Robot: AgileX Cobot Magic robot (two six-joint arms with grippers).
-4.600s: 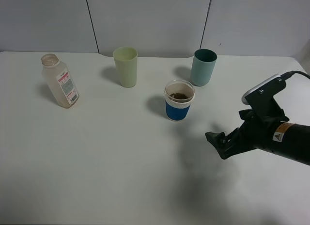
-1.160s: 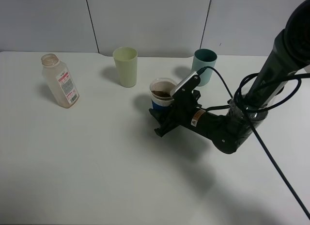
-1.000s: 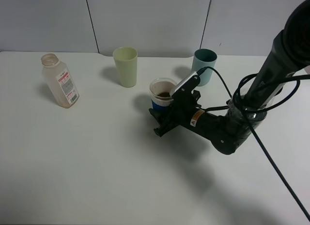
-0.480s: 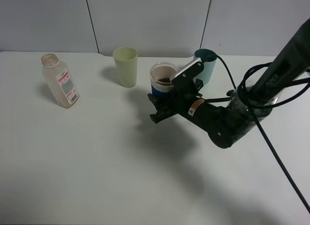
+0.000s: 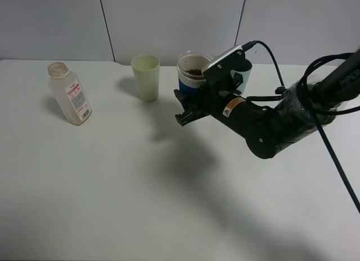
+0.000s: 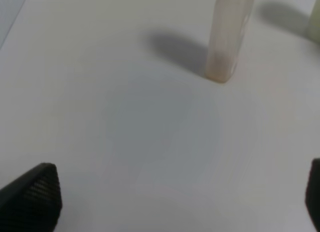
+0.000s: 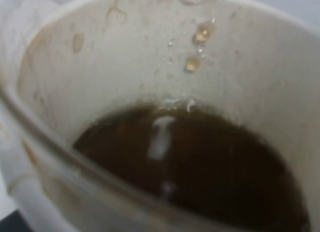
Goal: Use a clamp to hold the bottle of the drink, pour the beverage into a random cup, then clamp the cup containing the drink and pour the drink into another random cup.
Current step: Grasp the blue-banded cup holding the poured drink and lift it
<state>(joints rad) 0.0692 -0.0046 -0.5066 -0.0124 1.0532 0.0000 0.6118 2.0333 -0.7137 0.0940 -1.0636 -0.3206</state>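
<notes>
The right pincer (image 5: 187, 102) is clamped on the blue-sleeved cup (image 5: 190, 81) and holds it clear of the table (image 5: 112, 188). The cup's long axis is near vertical with the mouth up, close beside the pale yellow-green tumbler (image 5: 146, 76). Brown drink (image 7: 200, 167) sits low inside it. The arm hides most of the teal cup (image 5: 246, 70). The bottle (image 5: 70, 95) stands neck up, well apart to the left, its top cut off in the left wrist view. The left pincer (image 6: 172, 202) gapes wide, with only its tips showing.
</notes>
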